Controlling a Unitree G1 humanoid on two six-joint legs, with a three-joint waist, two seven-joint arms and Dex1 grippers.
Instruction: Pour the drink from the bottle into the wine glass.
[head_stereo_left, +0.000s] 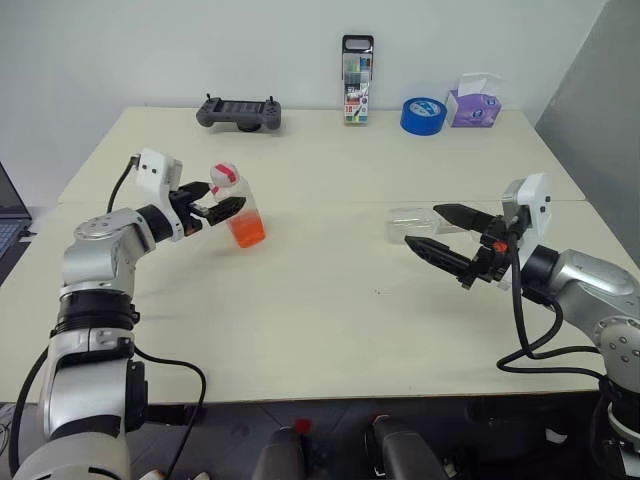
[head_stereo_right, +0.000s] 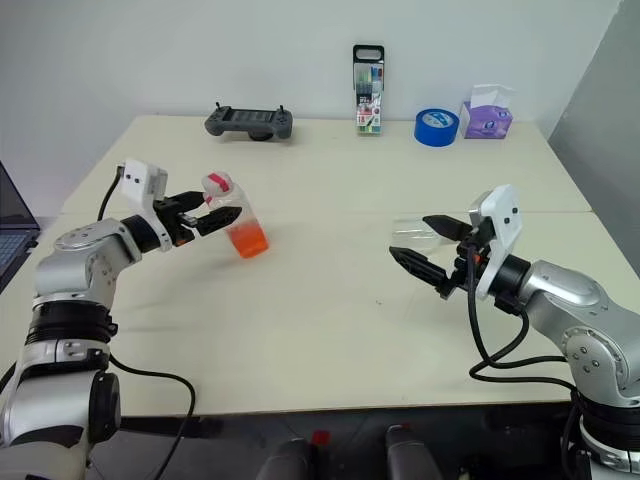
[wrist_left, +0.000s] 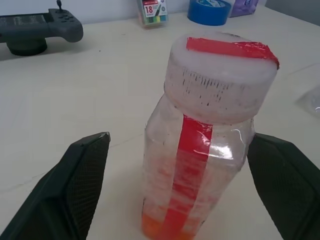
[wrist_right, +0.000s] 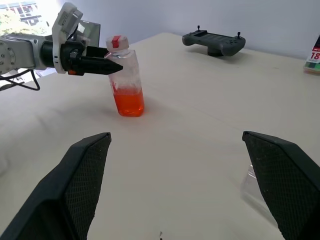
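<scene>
The bottle (head_stereo_left: 238, 205) stands upright on the left of the table, clear plastic with a whitish cap and a red strip (wrist_left: 187, 165). The drink (head_stereo_left: 247, 233), bright orange, fills only its bottom. My left gripper (head_stereo_left: 221, 200) is open, one finger on each side of the bottle's upper half; in the left wrist view the left finger stands clear of it and the right one is right up against its edge. The wine glass (head_stereo_left: 412, 224) is a faint clear shape on the right, lying on its side. My right gripper (head_stereo_left: 424, 226) is open just in front of it, holding nothing.
Along the far edge sit a dark game controller (head_stereo_left: 240, 112), a box of markers (head_stereo_left: 356, 80), a blue tape roll (head_stereo_left: 423, 114) and a purple tissue box (head_stereo_left: 474, 103). A laptop (head_stereo_left: 8, 215) pokes in at the left. Bare tabletop (head_stereo_left: 330, 270) lies between the arms.
</scene>
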